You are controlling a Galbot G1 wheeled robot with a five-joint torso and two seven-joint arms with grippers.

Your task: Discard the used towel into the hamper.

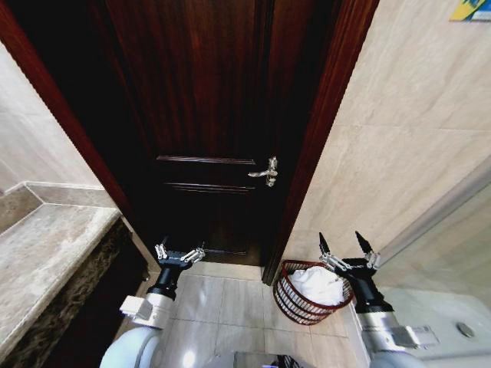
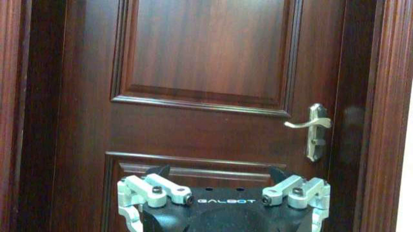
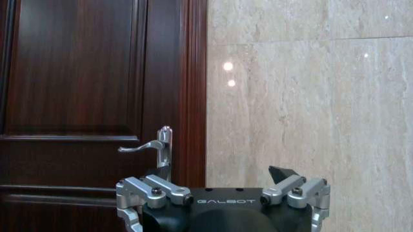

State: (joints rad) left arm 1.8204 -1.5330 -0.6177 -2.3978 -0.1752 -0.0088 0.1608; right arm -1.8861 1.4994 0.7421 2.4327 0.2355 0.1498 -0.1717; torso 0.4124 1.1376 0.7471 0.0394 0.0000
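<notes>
The hamper [image 1: 294, 305], a small reddish-brown wire basket, stands on the tiled floor at the foot of the door frame, right of the door. A white towel [image 1: 317, 282] lies crumpled inside it. My right gripper [image 1: 341, 241] hovers open well above the hamper, with nothing between its fingers; in the right wrist view it [image 3: 219, 170] faces the door edge and the marble wall. My left gripper [image 1: 180, 252] is open and empty, held low in front of the door, left of the hamper; the left wrist view has it [image 2: 219, 171] pointing at the door panel.
A dark wooden door [image 1: 207, 115] with a silver lever handle [image 1: 265, 172] stands shut straight ahead. A stone counter [image 1: 46, 253] runs along the left. Beige marble wall [image 1: 399, 138] rises on the right, with a white fixture [image 1: 445, 314] at lower right. Tiled floor [image 1: 222, 295] lies between.
</notes>
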